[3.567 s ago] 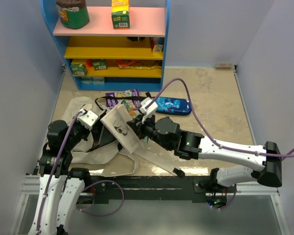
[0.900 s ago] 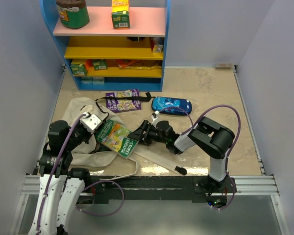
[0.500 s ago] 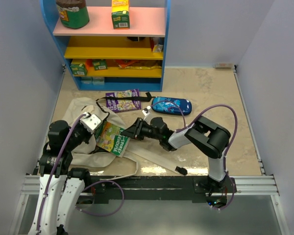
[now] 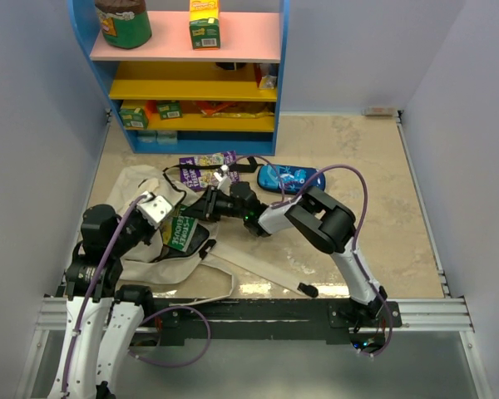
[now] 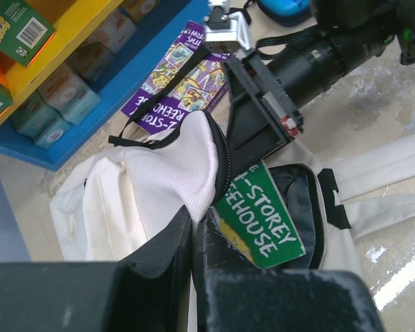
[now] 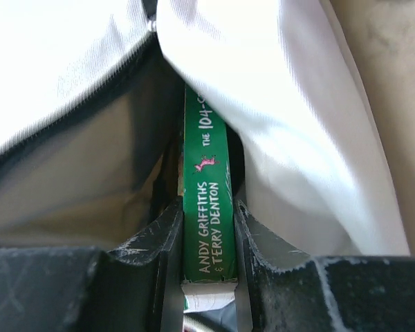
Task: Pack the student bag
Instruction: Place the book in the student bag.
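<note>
The student bag point(image 4: 145, 253) lies crumpled at the near left, its dark-lined mouth gaping. My left gripper point(image 4: 158, 213) is shut on the bag's upper rim point(image 5: 194, 180) and lifts it. A green book point(image 4: 180, 232) stands slanted in the mouth, partly inside, with its title end showing point(image 5: 263, 225). My right gripper point(image 4: 198, 209) reaches in from the right and is shut on the book's spine point(image 6: 206, 228), a finger point(image 6: 162, 235) on each side. White bag cloth point(image 6: 290, 145) hangs around the book.
A purple book point(image 4: 206, 170) and a blue pencil case point(image 4: 291, 179) lie beyond the bag. The blue shelf unit point(image 4: 191, 83) stands at the back. The bag's long strap point(image 4: 262, 273) trails toward the table's front edge.
The right arm has swung left, carrying the green book from up in the air above the bag to standing partly inside its mouth. The left gripper has kept the rim raised.
</note>
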Motion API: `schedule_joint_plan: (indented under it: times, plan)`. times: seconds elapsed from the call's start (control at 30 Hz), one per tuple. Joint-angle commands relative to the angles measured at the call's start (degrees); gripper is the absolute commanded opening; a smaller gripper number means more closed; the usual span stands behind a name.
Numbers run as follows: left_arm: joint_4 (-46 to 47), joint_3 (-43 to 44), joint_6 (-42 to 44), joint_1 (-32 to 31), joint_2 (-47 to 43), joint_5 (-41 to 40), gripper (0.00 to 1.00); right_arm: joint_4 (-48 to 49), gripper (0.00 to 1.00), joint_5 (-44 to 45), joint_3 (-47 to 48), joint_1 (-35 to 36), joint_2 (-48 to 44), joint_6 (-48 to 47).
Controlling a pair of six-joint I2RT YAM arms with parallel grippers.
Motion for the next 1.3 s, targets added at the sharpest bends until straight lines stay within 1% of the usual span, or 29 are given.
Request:
schedule_joint_plan:
  times: [0.0,0.07,0.1,0.13,0.17,0.2,0.23,0.27,0.3,0.37,0.4,0.43,0.47,0.5,0.53,0.57,0.6,0.67,0.8,0.87,1.03,1.27]
  plan:
    - [4.59,2.79,2.08,0.14,-5.52,5.13,0.00,-9.52,0.00,4.12,9.92,1.49,-2.67,-4.44]
    - [4.51,2.78,1.73,0.14,-5.52,6.89,0.00,-16.34,0.00,6.95,12.12,3.06,-2.76,-6.89]
    - [4.42,3.04,1.47,0.14,-5.43,7.50,0.00,-18.48,0.00,8.96,15.27,3.68,-2.59,-8.20]
    - [4.25,3.13,0.77,0.14,-4.82,8.38,0.00,-20.93,0.02,9.68,17.04,4.47,-2.15,-9.96]
    - [3.90,3.48,0.50,0.14,-4.47,8.73,0.00,-25.48,0.10,10.12,18.88,5.69,-1.10,-10.76]
    - [3.81,3.75,0.23,0.14,-4.12,9.00,0.00,-28.40,0.21,10.82,22.21,6.05,-0.66,-11.81]
    - [3.81,3.84,-0.38,0.14,-3.59,8.74,0.00,-33.91,0.26,12.22,23.55,6.49,-0.39,-14.26]
    - [3.98,4.01,-0.56,0.14,-3.41,8.48,0.00,-35.88,0.33,12.67,24.17,6.58,-0.39,-15.15]
    - [4.24,3.93,-0.73,0.14,-3.41,8.04,0.00,-37.21,0.49,12.33,24.18,6.59,-0.48,-15.86]
    - [5.03,3.23,-0.91,0.06,-3.94,6.98,0.00,-41.95,0.61,11.27,23.91,5.98,-1.44,-19.63]
    - [5.30,2.96,-0.91,0.14,-4.20,6.46,0.00,-43.62,0.78,12.23,22.09,5.80,-3.71,-21.21]
    - [5.65,2.61,-1.00,0.14,-4.64,5.93,0.00,-44.68,0.87,13.19,20.50,5.62,-5.12,-23.92]
    - [6.00,2.26,-1.09,0.14,-4.73,5.66,0.00,-44.43,0.98,14.25,18.48,5.01,-6.70,-24.73]
    - [6.00,2.17,-1.09,0.14,-4.82,5.49,0.00,-43.99,0.99,14.52,14.55,4.48,-10.20,-25.44]
    - [6.00,2.17,-1.09,0.14,-4.73,5.31,0.00,-44.42,0.99,15.22,12.94,4.04,-11.80,-27.36]
    - [6.00,2.08,-1.35,0.14,-4.64,5.31,0.00,-45.30,0.99,18.62,11.71,3.34,-13.56,-28.51]
    - [5.92,2.08,-1.44,0.14,-4.64,5.14,0.00,-46.09,0.99,19.61,9.96,2.81,-14.97,-29.56]
    - [5.65,1.99,-1.44,0.14,-4.64,5.22,0.00,-47.41,0.99,20.84,8.71,0.62,-18.40,-31.94]
    - [5.56,1.82,-1.26,0.06,-4.47,5.22,0.00,-49.96,0.98,23.22,8.88,-3.69,-20.34,-35.11]
    - [5.48,1.64,-1.17,0.14,-4.47,5.22,0.00,-51.80,0.97,24.27,9.84,-6.06,-18.94,-36.43]
    - [6.00,1.11,-1.09,0.06,-4.29,4.87,0.00,-56.11,0.85,29.01,15.47,-9.67,-13.06,-39.06]
    - [6.79,-0.11,-0.91,0.14,-4.38,4.26,0.00,-56.99,0.81,31.22,22.41,-10.47,-6.81,-41.53]
